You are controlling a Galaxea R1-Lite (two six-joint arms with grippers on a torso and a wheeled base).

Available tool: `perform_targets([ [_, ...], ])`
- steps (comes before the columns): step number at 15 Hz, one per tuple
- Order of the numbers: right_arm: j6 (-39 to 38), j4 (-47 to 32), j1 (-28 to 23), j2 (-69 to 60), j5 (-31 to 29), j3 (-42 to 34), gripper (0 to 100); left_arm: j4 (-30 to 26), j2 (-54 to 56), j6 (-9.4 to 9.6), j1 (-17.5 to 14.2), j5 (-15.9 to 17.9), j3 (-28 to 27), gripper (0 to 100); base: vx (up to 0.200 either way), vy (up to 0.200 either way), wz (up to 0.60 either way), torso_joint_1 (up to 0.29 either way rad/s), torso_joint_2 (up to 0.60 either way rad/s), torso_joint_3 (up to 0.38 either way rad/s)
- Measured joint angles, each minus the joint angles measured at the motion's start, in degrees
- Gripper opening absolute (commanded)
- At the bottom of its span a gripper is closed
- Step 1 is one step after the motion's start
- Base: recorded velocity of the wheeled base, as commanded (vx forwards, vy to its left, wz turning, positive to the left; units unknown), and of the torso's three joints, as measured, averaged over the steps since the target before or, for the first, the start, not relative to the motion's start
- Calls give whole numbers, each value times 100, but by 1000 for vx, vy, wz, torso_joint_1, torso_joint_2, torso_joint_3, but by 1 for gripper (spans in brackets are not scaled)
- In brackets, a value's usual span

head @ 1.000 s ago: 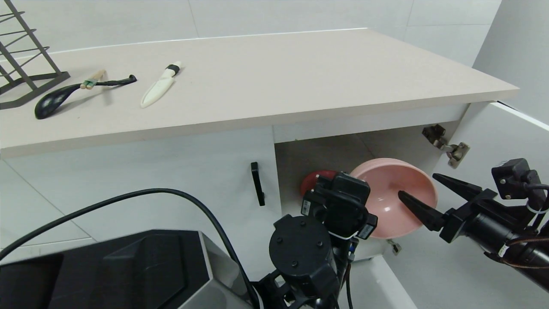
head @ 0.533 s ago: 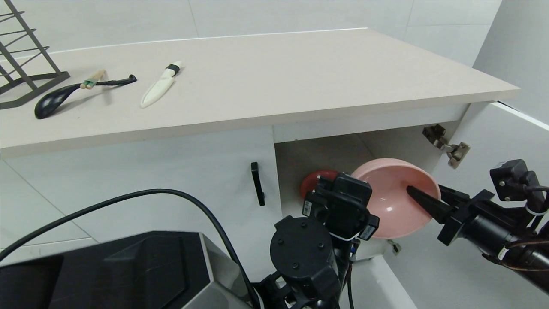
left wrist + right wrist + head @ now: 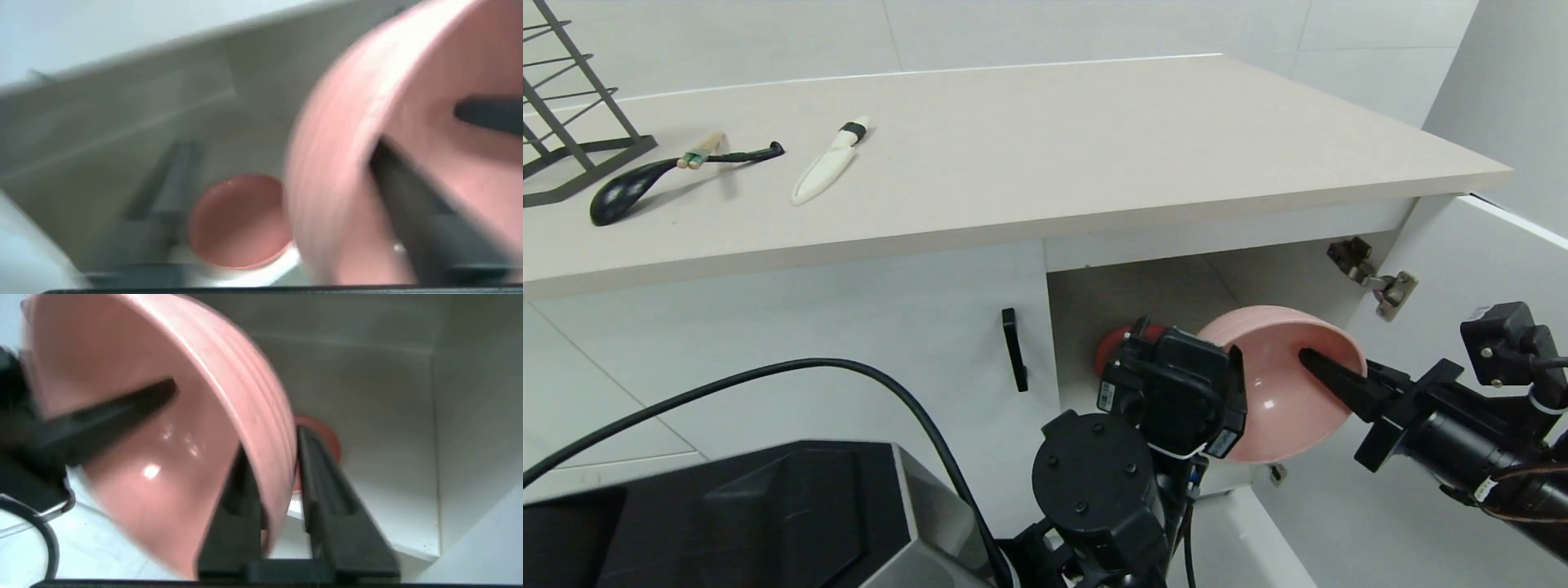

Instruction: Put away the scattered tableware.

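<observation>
A pink bowl hangs tilted in front of the open cupboard. My right gripper is shut on its right rim, one finger inside and one outside. My left gripper is at the bowl's left rim and stands open: one finger lies inside the bowl, the other is well clear of the outer wall. A red plate sits inside the cupboard behind it.
On the counter lie a black ladle, a small wooden utensil and a white knife. A black wire rack stands at the far left. The right cupboard door hangs open; the left door's handle is near.
My right gripper came in open, straddled the pink bowl's right rim and shut on it. The bowl has shifted slightly right and down. A left finger now shows at the bowl's left rim.
</observation>
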State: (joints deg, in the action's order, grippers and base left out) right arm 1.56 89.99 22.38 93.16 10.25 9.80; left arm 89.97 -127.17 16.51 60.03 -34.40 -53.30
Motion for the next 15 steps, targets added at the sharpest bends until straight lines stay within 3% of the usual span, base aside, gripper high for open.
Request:
perform_targets([
  [2,0,-5,-87,57,6,-24,0,-20,145,-44,2,219,127,100,0,0,0,0,0,0],
  [5,-1,-5,-235,216,6,-52,0,-2,758,-212,-2,1378,1140,100,0,0,0,0,0,0],
  [7,-1,-7,-255,284,1,-66,0,-5,1273,-556,-38,2141,2033,100,0,0,0,0,0,0],
  [8,0,-5,-262,306,-2,-79,0,-5,1530,-786,-79,2469,2398,100,0,0,0,0,0,0],
  [10,-1,-7,-262,354,-5,-104,0,-5,2018,-1074,-212,3020,3089,100,0,0,0,0,0,0],
  [12,0,-5,-262,389,-2,-123,0,-6,2455,-1107,-482,3524,3852,100,0,0,0,0,0,0],
  [15,0,-5,-260,446,-5,-138,0,-11,3115,-1050,-1580,4482,4853,100,0,0,0,0,0,0],
])
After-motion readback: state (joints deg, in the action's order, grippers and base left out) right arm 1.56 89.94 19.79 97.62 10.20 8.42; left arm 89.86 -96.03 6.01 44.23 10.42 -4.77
